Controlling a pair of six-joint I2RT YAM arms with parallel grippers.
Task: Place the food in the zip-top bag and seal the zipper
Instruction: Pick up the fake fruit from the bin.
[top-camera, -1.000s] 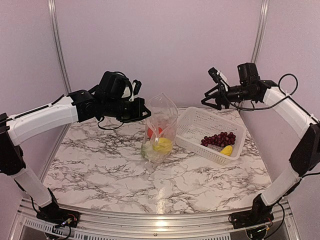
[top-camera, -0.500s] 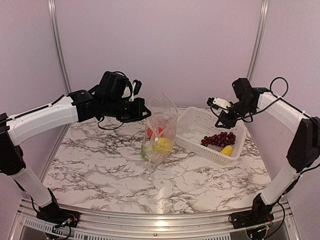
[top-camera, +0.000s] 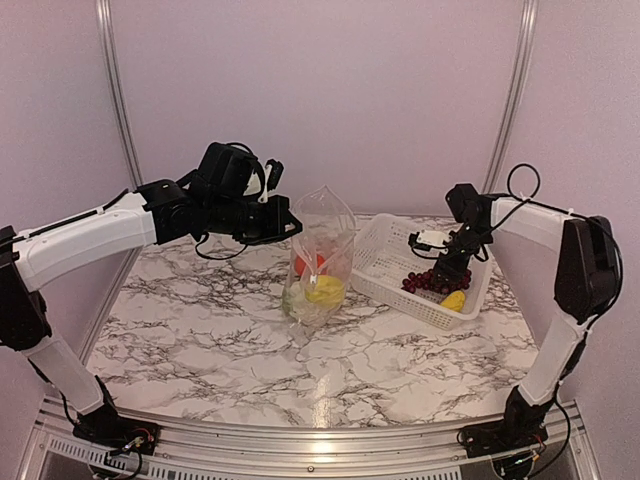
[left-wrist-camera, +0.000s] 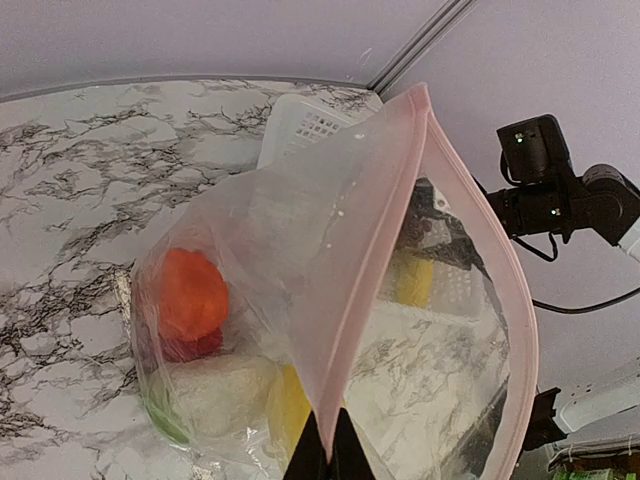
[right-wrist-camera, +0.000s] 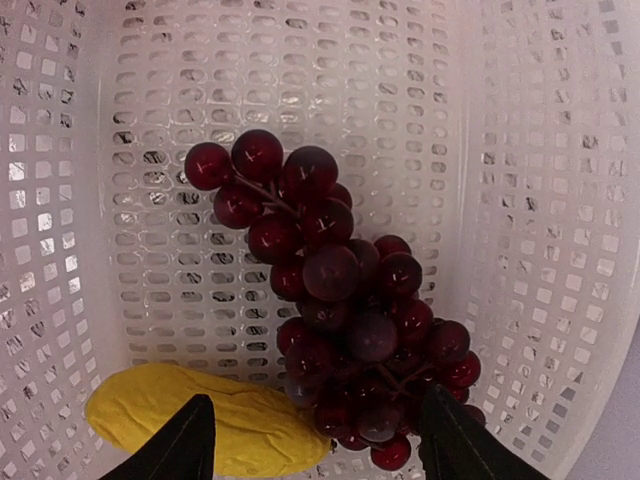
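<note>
Right end effector (right-wrist-camera: 315, 438) has dropped over grape bunch (right-wrist-camera: 340, 300), seemingly lying diagonally.

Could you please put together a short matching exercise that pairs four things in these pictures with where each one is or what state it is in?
Things
1. grape bunch
2. orange-red piece
3. left gripper
4. right gripper

Places or states
A. open, above the basket
B. shut on the pink rim of the bag
C. inside the bag
D. lying in the basket beside a yellow piece

Pairs: 1-D, 2-C, 3-B, 4-A
</note>
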